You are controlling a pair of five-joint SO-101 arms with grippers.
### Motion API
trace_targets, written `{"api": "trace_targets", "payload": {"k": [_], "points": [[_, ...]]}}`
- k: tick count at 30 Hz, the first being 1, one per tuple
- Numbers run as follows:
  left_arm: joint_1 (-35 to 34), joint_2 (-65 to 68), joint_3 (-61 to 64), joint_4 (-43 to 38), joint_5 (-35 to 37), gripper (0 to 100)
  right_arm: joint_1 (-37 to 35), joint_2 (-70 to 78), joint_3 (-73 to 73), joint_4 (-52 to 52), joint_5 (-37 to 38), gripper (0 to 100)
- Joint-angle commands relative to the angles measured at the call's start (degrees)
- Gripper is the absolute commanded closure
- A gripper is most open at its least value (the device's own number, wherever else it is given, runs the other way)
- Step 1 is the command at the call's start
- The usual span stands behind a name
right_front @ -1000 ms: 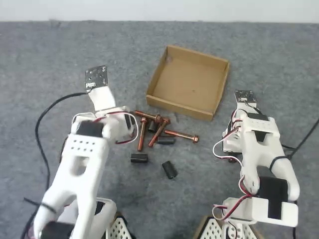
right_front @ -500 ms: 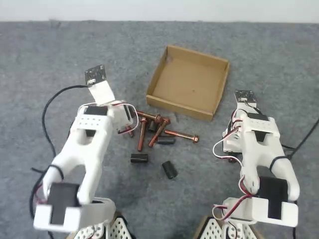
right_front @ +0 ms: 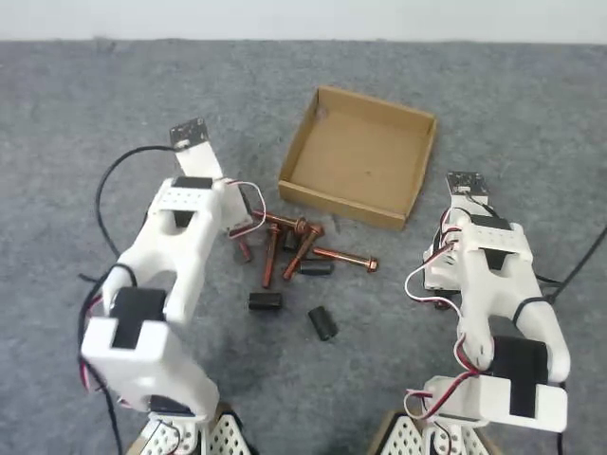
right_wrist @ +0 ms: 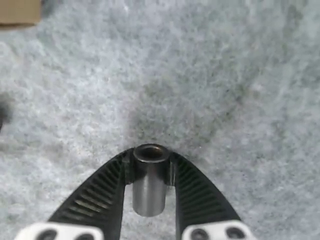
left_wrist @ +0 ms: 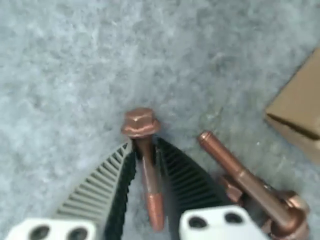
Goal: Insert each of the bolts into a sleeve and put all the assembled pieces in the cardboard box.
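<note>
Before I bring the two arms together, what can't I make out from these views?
High view: the left arm covers its bolt, and the right arm covers its sleeve, so their alignment is unreadable.
High view: the bolt pile overlaps, so its count is unsure.
Right wrist view: the sleeve's bore is too dark to judge.
Left wrist view: the cardboard box is cut off by the edge.

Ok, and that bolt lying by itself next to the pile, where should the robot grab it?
Probably the smooth shank of the lone bolt, nearer its head, coming straight down with a finger on each side. It lies flat on the carpet, and that end has bare carpet around it, while the other end sits close to a black sleeve.
</note>
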Motion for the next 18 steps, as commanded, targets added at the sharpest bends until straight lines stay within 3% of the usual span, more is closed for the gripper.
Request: {"api": "trace_targets", "payload": {"k": [1,8,12,18], "points": [[-0.4,4.7,-10.4,7.2,0.5,94,-0.8,0.1,-2.7,-1.2,1.1,99.2],[-0.6,12.8,-20.2,15.4,0.4,94,-0.8,0.1,-2.7,-1.2,1.1,99.2],[-0.6,13.0,-20.4,16.0,-0.4,99,-0.8,0.1,-2.7,-1.2,1.1,99.2],[-0.6,12.7,-19.7,16.4,-3.6,99,-0.8,0.1,-2.7,-1.2,1.2,99.2]]}}
